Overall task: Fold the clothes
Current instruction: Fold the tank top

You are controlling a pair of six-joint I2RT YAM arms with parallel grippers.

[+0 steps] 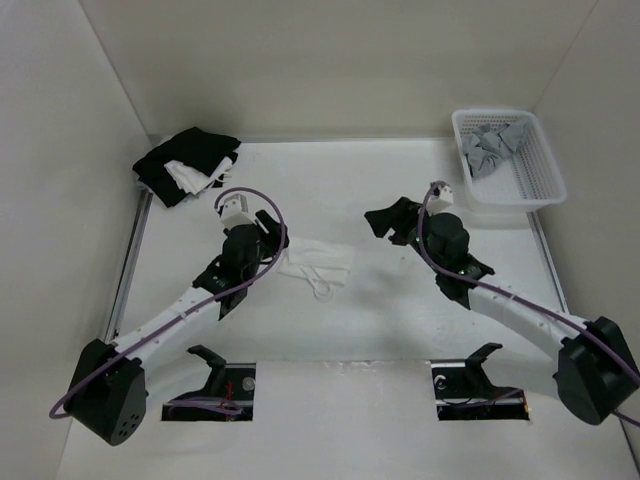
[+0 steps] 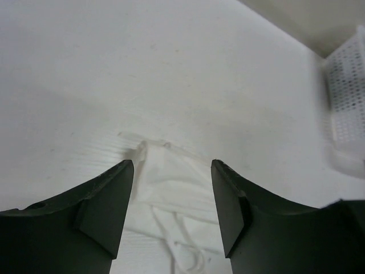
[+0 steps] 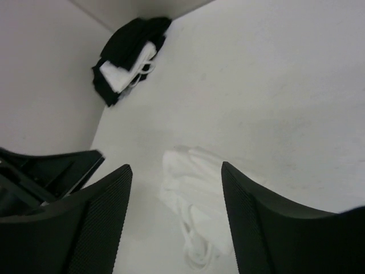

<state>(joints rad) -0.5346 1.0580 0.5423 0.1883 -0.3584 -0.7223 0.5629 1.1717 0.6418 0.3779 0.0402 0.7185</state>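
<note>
The clothes [image 1: 320, 265], a small white top, lie folded in a bundle on the white table between my two arms, strap loops [image 1: 322, 289] trailing toward the near side. My left gripper [image 1: 272, 240] hovers just left of the bundle, open and holding nothing. In the left wrist view the clothes [image 2: 177, 182] show below the gap of the left gripper [image 2: 172, 171], with the straps [image 2: 191, 248] nearer the camera. My right gripper [image 1: 385, 220] hangs open to the right of the bundle, apart from it. Its wrist view has the clothes [image 3: 199, 194] beneath the empty right gripper [image 3: 175, 171].
A black-and-white heap of garments [image 1: 188, 162] lies at the back left corner, also seen as the heap [image 3: 128, 57]. A white mesh basket [image 1: 546, 160] with grey cloth pieces [image 1: 492, 148] stands at the back right. White walls enclose the table.
</note>
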